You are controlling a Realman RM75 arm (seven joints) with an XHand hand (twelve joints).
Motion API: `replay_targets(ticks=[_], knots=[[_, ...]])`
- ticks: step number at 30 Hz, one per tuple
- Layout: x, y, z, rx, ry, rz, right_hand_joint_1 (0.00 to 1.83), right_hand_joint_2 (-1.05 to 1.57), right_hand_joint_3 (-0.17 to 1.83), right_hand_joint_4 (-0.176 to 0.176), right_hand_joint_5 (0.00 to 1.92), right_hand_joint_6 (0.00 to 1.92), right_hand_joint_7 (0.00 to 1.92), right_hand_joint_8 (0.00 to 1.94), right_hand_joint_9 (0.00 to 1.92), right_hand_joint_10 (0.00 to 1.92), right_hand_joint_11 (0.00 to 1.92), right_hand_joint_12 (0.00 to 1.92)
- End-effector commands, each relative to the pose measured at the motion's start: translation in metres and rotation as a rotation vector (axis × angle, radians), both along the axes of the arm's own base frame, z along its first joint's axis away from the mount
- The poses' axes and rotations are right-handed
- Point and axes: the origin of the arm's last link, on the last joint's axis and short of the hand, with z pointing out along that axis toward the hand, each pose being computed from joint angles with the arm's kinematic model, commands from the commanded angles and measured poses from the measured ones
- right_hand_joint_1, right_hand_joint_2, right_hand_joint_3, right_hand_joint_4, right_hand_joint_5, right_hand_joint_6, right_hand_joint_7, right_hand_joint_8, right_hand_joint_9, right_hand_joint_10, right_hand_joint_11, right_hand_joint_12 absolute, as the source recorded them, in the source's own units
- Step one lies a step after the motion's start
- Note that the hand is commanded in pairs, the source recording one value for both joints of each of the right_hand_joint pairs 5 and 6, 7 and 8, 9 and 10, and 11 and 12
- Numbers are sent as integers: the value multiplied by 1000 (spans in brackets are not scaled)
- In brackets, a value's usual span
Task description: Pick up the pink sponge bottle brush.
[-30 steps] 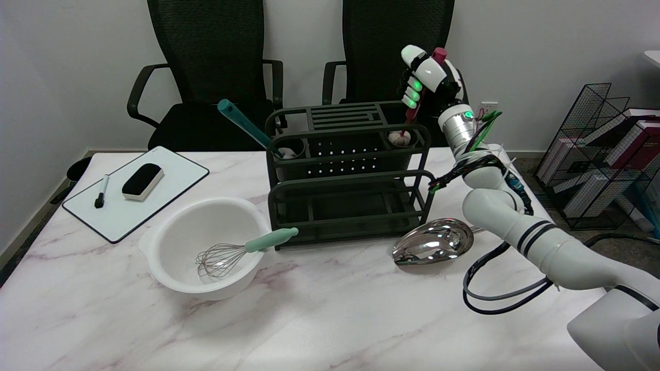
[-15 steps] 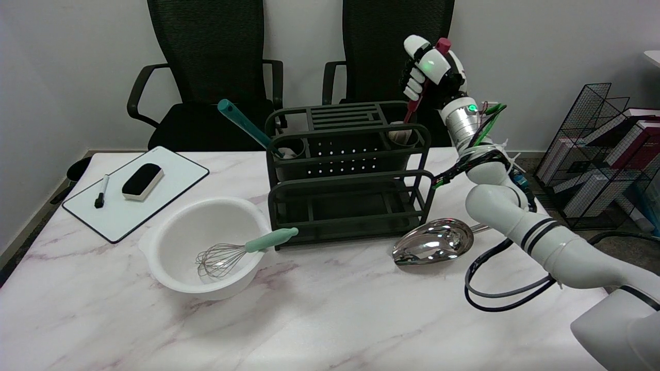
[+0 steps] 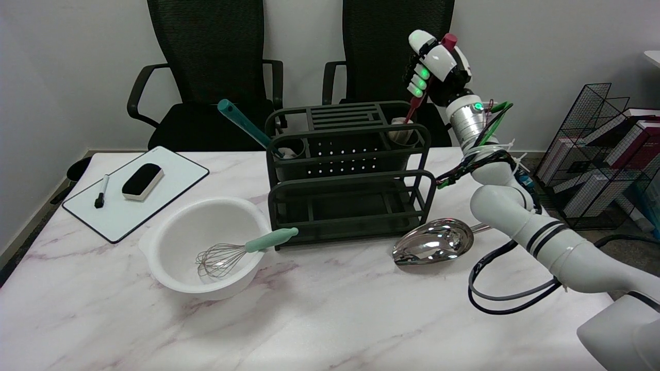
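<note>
My right hand (image 3: 434, 64) is raised above the back right corner of the dark rack (image 3: 350, 170) and grips the dark pink handle of the bottle brush (image 3: 415, 105). The handle's end pokes out above the hand, and the shaft slants down and left from it. The brush's pale sponge head (image 3: 399, 131) sits at the mouth of the rack's right round cup, partly hidden by the cup's rim.
A teal-handled brush (image 3: 246, 127) leans out of the rack's left cup. A white bowl (image 3: 170, 257) holds a whisk (image 3: 242, 251) at front left. A metal scoop (image 3: 434, 242) lies right of the rack. A whiteboard (image 3: 170, 180) with eraser and marker lies far left.
My hand has risen and drifted slightly right with the brush, drawing the sponge head upward in the right cup.
</note>
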Motion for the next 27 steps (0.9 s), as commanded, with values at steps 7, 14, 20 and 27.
replay_targets(ticks=[7, 14, 20, 27], knots=[[2, 17, 15, -35, 3, 18, 900, 1571, 865, 0, 1920, 1920, 1920, 1920, 1920, 1920, 1920, 1920], [8, 18, 15, -30, 12, 32, 901, 1571, 868, 0, 1920, 1920, 1920, 1920, 1920, 1920, 1920, 1920], [18, 20, 18, -31, 23, 57, 900, 1571, 876, 0, 1920, 1920, 1920, 1920, 1920, 1920, 1920, 1920], [20, 21, 21, -41, 29, 64, 902, 1571, 877, 0, 1920, 1920, 1920, 1920, 1920, 1920, 1920, 1920]])
